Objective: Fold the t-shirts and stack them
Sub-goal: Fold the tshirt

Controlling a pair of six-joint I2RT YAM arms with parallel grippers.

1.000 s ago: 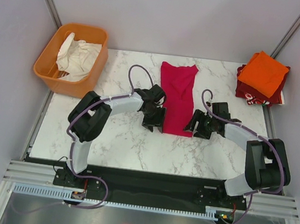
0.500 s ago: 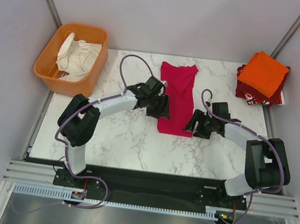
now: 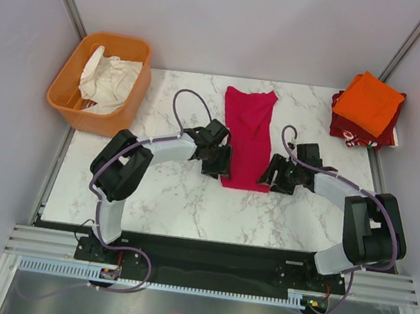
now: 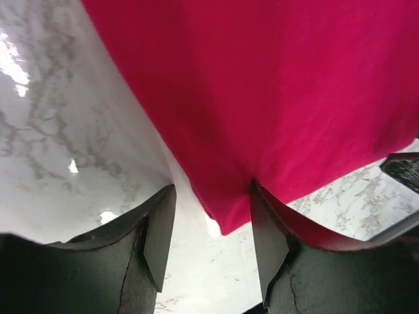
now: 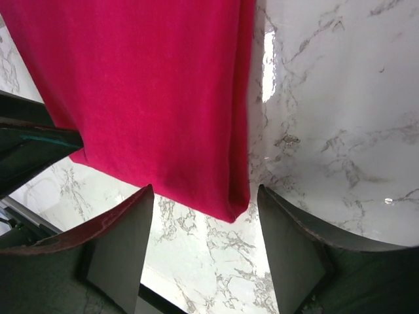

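Note:
The magenta-pink t-shirt (image 3: pixel 248 137) lies folded into a long narrow strip on the marble table (image 3: pixel 166 198), running from the back to the middle. My left gripper (image 3: pixel 219 162) is open at its near left corner (image 4: pixel 229 216), which lies between the jaws. My right gripper (image 3: pixel 273 173) is open at its near right corner (image 5: pixel 229 206), which also lies between the jaws. Neither holds the cloth. The orange t-shirt (image 3: pixel 368 101) lies folded on the dark red t-shirt (image 3: pixel 349 129) at the back right.
An orange plastic basket (image 3: pixel 72 75) with white cloth (image 3: pixel 109 79) in it stands at the back left. The enclosure walls rise close behind and beside the table.
My left gripper went up along the shirt's left edge, then came back toward the near corner. The right gripper has stayed put. The shirt has not moved.

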